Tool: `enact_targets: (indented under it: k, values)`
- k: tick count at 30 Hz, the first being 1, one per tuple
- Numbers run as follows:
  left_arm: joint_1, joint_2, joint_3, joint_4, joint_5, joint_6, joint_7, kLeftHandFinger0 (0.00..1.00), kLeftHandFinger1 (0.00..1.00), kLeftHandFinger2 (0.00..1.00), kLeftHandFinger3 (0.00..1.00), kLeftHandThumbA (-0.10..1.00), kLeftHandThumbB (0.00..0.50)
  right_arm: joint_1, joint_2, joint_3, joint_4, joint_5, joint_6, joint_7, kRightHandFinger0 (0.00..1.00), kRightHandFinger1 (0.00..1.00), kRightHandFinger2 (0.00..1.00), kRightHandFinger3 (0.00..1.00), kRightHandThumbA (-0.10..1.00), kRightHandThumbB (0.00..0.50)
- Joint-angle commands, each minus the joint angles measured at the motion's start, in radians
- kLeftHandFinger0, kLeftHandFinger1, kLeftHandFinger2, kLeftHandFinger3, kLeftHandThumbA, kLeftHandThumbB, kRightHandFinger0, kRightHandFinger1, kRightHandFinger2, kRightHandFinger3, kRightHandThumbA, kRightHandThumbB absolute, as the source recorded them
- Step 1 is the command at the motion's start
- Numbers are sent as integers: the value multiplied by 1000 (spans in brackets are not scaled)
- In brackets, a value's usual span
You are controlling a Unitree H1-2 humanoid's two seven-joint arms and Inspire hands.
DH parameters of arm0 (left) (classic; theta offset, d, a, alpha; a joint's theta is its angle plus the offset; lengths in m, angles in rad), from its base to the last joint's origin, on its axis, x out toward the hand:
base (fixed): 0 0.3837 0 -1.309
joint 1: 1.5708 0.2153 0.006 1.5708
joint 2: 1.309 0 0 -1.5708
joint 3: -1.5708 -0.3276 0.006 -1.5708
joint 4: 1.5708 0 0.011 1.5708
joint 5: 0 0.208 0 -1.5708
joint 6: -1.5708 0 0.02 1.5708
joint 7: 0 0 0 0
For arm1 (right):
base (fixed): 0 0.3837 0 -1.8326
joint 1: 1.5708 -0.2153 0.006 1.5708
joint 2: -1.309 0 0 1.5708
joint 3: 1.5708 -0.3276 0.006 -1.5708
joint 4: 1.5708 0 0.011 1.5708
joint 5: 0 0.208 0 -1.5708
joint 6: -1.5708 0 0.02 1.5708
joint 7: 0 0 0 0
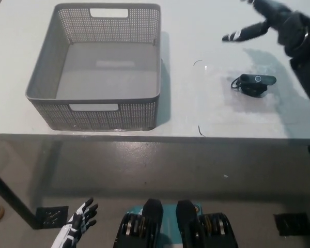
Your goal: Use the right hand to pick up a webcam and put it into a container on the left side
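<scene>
Right hand [279,23] up in the upper right of the frame, over the white table [206,113], fingers [245,33] spread apart and pointing toward picture left — holding nothing. Webcam [255,84] lying on the tabletop at right of centre, below the hand in the picture and apart from it; long axis running roughly left to right across the frame, bar uppermost, clip or base apparently tucked beneath, though too small to tell for sure. Much nearer the black hand than the white one. Grey basket [93,116] well apart at upper left, nothing visible inside. Left hand [78,225] resting at lower left below the table edge, fingers apart — idle
</scene>
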Motion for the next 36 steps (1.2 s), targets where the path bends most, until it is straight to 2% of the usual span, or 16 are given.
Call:
enact_targets:
  k: [1,3,9,14,17,20,23,32,36]
  values:
    - [-1,3,-3,-23,-13,-52,-24,1000,1000,1000,1000,1000,121,-47,7,8,82,-17,-41,25,1000,1000,1000,1000,910,498]
    - [-2,5,-1,-22,-9,-53,-24,1000,1000,1000,1000,1000,114,-45,15,16,140,-18,-65,21,1000,1000,1000,1000,942,495]
    - [-7,2,2,-15,-8,-56,-25,1000,1000,1000,1000,1000,108,-32,31,33,252,-28,-108,-16,1000,1000,1000,1000,906,475]
    - [-7,-2,6,-11,-20,-59,-30,1000,1000,1000,1000,1000,80,-16,39,68,310,-61,-115,-38,1000,1000,1000,1000,925,500]
    - [-7,3,8,-19,-13,-56,-28,1000,1000,1000,1000,1000,93,-17,41,78,342,-65,-120,-47,1000,1000,1000,1000,903,500]
    - [-13,4,9,-18,-2,-56,-25,1000,1000,1000,1000,1000,102,-11,33,73,362,-56,-129,-39,1000,1000,1000,1000,924,464]
    - [-19,6,9,-14,-11,-56,-31,1000,1000,1000,1000,1000,102,-4,30,65,369,-46,-144,-28,1000,1000,1000,1000,950,478]
    - [-38,6,11,-3,-9,-59,-35,1000,1000,1000,1000,1000,94,24,53,18,380,-12,-194,-84,1000,1000,1000,1000,849,500]
    - [-38,6,12,-11,-6,-50,-33,1000,1000,1000,1000,1000,102,38,57,-33,374,16,-231,-123,1000,1000,1000,1000,742,485]
